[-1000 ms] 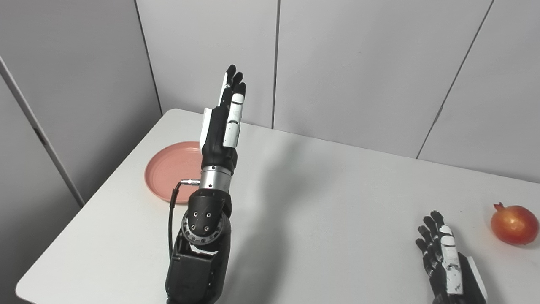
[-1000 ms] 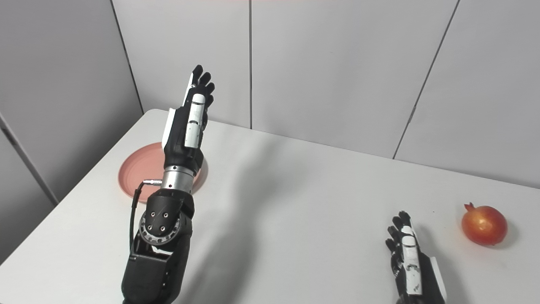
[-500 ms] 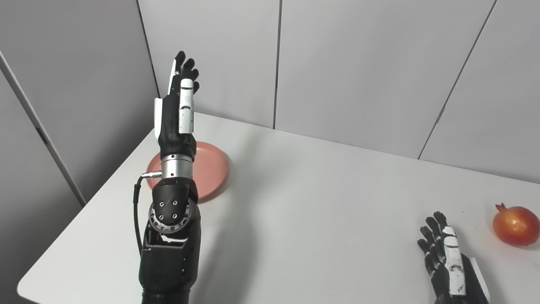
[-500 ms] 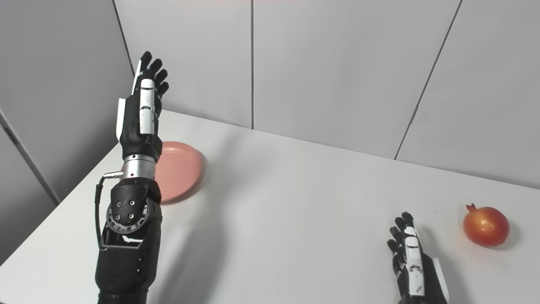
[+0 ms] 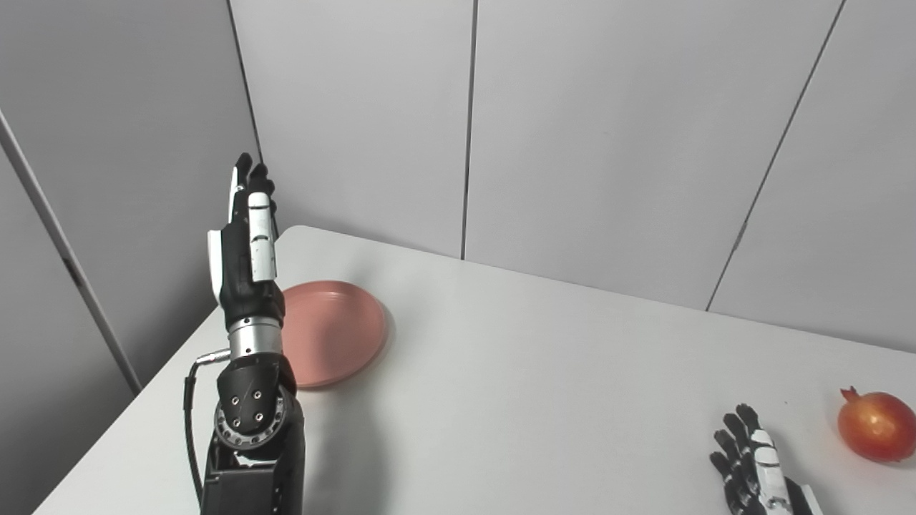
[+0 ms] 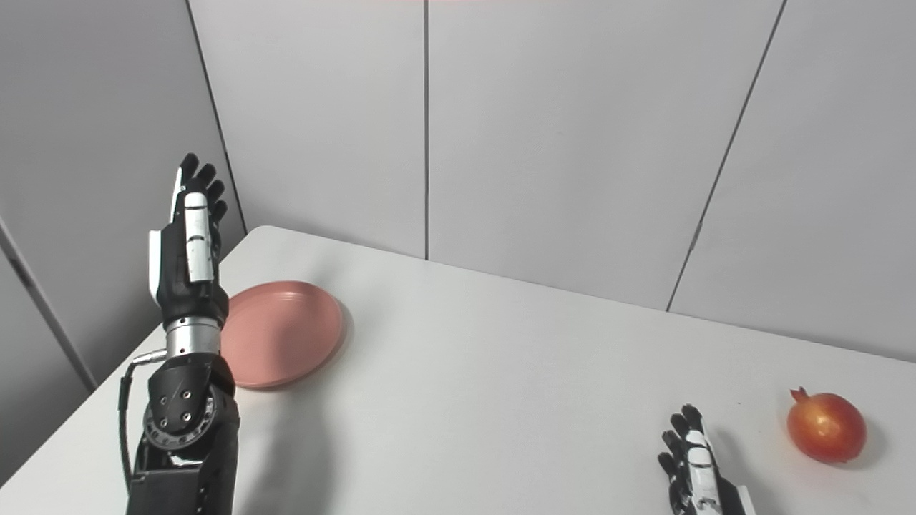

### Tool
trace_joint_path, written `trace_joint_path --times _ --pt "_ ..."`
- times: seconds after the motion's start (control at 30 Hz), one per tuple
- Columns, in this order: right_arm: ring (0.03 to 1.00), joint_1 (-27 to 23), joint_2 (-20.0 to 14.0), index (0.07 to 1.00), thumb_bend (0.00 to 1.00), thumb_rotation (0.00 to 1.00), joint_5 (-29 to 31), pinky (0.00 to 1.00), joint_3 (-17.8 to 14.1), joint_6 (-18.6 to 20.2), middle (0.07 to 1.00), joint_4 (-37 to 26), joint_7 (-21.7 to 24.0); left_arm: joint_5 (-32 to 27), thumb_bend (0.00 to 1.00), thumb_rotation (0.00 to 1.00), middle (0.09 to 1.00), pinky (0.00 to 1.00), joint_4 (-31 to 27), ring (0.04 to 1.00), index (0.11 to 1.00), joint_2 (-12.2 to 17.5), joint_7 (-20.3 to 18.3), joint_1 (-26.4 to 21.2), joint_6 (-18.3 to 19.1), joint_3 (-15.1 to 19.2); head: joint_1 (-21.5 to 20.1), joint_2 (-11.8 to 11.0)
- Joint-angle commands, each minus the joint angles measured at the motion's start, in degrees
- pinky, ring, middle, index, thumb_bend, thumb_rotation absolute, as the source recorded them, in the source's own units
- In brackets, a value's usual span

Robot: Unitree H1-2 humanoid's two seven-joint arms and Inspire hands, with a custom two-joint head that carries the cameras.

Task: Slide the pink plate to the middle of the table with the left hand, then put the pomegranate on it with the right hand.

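Nearest the camera, at the bottom right edge, the right hand [image 6: 693,468] lies low over the white worktop [image 6: 501,386], fingers extended and slightly spread, holding nothing; only its upper part is in view. Just to its right, apart from the fingers, the pomegranate [image 6: 826,426] rests on the worktop near the right edge, its crown pointing up and to the left.

At the bottom left the left forearm rises steeply from the picture's lower edge. The left hand [image 5: 245,247] stands upright above the near left side of the worktop, fingers extended and held close together, empty, with its fingertips seen against the grey wall panel [image 5: 129,143]. It touches nothing.

Beyond and just right of the left wrist, the pink plate [image 5: 336,329] lies flat on the worktop near the left edge, toward the far left corner and well apart from the pomegranate. The wrist overlaps the plate's left rim in both views.
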Motion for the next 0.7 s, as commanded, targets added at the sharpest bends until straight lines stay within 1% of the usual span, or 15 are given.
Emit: trace_joint_path --times 0.0,0.13,0.3,0.4,0.5,0.67 --pt "0.995 -1.2 -0.1 0.998 0.15 1.00 0.6 1.00 -0.3 -2.5 0.991 -1.6 0.6 -0.5 0.45 1.00 0.963 0.97 -0.9 0.957 0.950 1.3 0.4 -0.7 -2.3 0.0 0.2 0.2" --pt "0.997 -0.9 -0.2 1.000 0.15 1.00 0.6 1.00 -0.1 -1.9 0.991 -2.8 0.6 -1.3 0.43 1.00 0.961 0.97 0.0 0.958 0.951 1.0 1.3 -0.2 -2.0 1.1 0.4 0.6" --pt "1.000 -0.6 0.0 1.000 0.16 1.00 0.8 1.00 -0.2 -1.3 0.993 -3.8 0.4 -2.3 0.43 1.00 0.961 0.98 2.3 0.961 0.941 1.9 1.5 0.6 -3.3 2.1 0.6 1.4" --pt "1.000 -0.5 -0.1 1.000 0.15 1.00 0.2 1.00 0.0 -1.4 0.992 -4.5 0.2 -2.1 0.42 1.00 0.950 0.96 3.3 0.949 0.925 2.5 2.6 0.8 -2.6 3.1 0.5 1.6" --pt "0.998 -0.5 -0.2 1.000 0.15 1.00 -0.1 1.00 0.0 -1.2 0.987 -4.6 0.0 -2.5 0.41 1.00 0.934 0.94 3.9 0.934 0.909 2.7 3.3 0.8 -2.7 3.9 0.9 1.9" --pt "0.997 -0.5 -0.2 0.998 0.15 1.00 0.2 1.00 -0.2 -1.2 0.985 -4.7 0.1 -4.5 0.43 1.00 0.941 0.96 5.0 0.945 0.916 3.9 3.2 1.2 -3.8 5.2 1.1 2.0"
